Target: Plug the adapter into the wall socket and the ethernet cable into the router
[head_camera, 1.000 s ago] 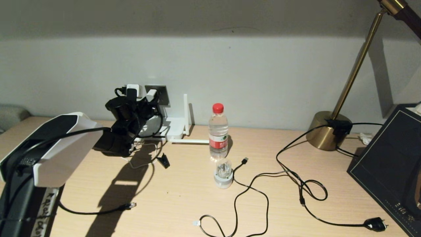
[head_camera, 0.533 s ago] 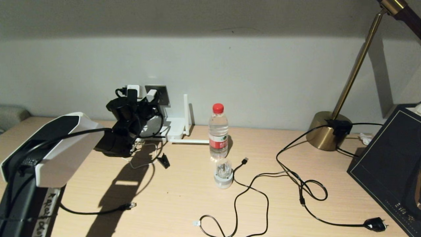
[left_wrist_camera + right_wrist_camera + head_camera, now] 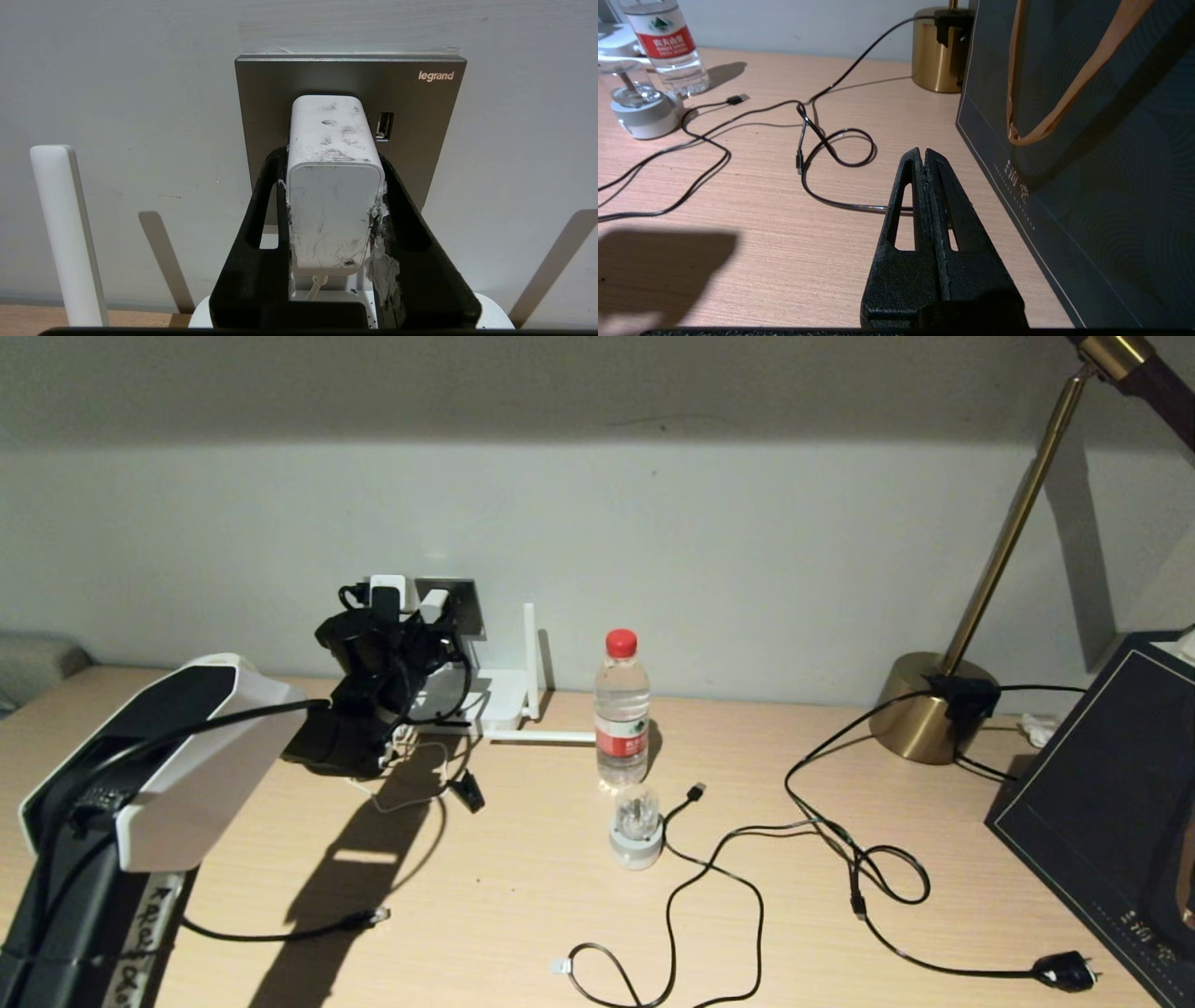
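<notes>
head view high over desk (image 3: pixel 523 896); wrist views close, low, wall-facing

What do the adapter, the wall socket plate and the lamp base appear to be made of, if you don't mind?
The adapter: glossy white plastic, scuffed with dark marks. The wall socket: probably brushed grey metal or a metal-look finish, with a faint sheen. The lamp base: brass-coloured polished metal, judging by its reflections.

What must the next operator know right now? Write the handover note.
Left tool: shut on the white cube-shaped adapter, held against the square grey metallic wall socket; full seating cannot be confirmed.
Right tool: shut, empty, parked over the desk.
Flat white router: below the socket.
Long thin black ethernet cable: loose on the desk, plug tip free.
Left: confirm the adapter, release, plug the cable into the router.
</notes>
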`<state>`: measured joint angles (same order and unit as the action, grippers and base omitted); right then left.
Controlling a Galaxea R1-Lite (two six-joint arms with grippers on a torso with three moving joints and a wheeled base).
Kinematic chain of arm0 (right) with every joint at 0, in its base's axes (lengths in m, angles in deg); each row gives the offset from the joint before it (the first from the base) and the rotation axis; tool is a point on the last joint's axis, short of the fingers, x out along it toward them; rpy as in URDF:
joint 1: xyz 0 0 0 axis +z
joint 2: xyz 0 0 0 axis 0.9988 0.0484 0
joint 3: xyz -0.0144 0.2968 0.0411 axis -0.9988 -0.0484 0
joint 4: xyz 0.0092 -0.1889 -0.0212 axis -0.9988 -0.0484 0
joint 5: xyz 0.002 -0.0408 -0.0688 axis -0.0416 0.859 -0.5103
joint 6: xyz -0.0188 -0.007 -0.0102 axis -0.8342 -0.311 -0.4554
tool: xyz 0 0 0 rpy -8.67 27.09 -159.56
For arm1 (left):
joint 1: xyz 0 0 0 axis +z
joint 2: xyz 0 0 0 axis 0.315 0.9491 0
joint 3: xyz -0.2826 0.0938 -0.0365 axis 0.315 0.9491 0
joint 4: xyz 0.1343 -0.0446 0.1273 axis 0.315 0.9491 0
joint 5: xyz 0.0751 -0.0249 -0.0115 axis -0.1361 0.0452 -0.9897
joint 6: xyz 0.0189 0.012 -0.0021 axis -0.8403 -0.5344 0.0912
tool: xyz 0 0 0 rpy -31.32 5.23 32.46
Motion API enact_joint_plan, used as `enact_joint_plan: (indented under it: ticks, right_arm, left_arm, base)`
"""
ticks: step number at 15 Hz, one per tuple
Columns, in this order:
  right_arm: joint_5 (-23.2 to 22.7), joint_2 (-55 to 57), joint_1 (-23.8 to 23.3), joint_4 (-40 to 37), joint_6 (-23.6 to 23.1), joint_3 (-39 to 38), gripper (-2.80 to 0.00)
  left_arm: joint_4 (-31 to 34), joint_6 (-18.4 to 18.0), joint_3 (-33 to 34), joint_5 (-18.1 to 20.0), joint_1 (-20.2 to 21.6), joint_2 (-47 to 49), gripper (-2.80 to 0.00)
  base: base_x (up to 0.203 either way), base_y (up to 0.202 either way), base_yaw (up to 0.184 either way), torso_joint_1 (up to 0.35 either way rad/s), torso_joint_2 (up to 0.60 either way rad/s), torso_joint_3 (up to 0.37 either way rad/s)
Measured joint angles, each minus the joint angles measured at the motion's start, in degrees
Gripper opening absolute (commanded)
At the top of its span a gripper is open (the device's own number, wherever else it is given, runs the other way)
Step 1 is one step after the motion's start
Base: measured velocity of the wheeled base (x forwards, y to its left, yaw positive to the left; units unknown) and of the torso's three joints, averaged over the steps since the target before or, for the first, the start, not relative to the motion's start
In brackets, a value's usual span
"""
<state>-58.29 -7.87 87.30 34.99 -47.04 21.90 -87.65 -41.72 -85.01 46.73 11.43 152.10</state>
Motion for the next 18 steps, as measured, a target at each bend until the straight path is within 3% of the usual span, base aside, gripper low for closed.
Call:
enact_joint_plan:
  ticks: [18]
  right_arm:
    - [0.02, 0.0, 0.0, -0.05, 0.0, 0.0, -2.8]
  left_arm:
    - [0.18, 0.01, -4.46, -0.96, -0.34, 3.41, -2.8]
  base:
    - [0.0, 0.0, 0.0, 0.0, 0.0, 0.0]
